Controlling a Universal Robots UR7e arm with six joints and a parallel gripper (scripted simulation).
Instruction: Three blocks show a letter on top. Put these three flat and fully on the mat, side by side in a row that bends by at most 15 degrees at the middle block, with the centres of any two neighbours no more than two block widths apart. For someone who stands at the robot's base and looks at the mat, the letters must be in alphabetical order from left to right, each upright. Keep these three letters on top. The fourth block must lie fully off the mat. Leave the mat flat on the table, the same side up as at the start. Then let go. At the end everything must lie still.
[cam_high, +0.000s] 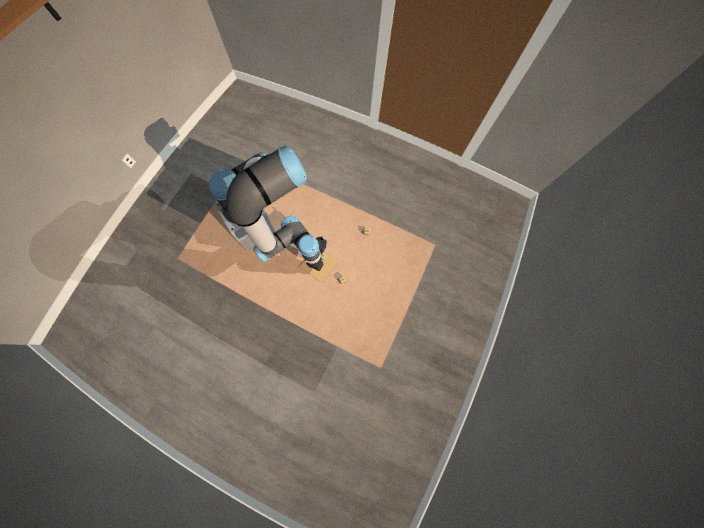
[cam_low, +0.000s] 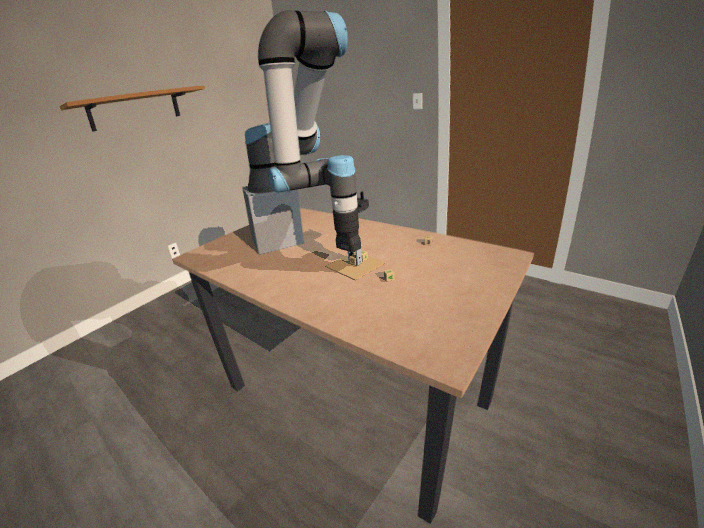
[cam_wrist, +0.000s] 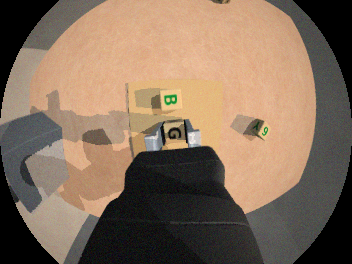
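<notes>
The claw (cam_wrist: 175, 128) hides the lower edge of the mat (cam_wrist: 202, 105) in the wrist view, where the top edge cuts off the far block (cam_wrist: 220, 1). From above and outside, that block (cam_high: 365, 231) (cam_low: 427, 241) is too small for any marking to be read.

Table (cam_high: 363, 318) (cam_low: 398, 318) (cam_wrist: 240, 45) beneath mat (cam_high: 322, 277) (cam_low: 355, 275) (cam_wrist: 207, 100) and blocks (cam_high: 342, 279) (cam_low: 388, 275) (cam_wrist: 263, 130).
</notes>
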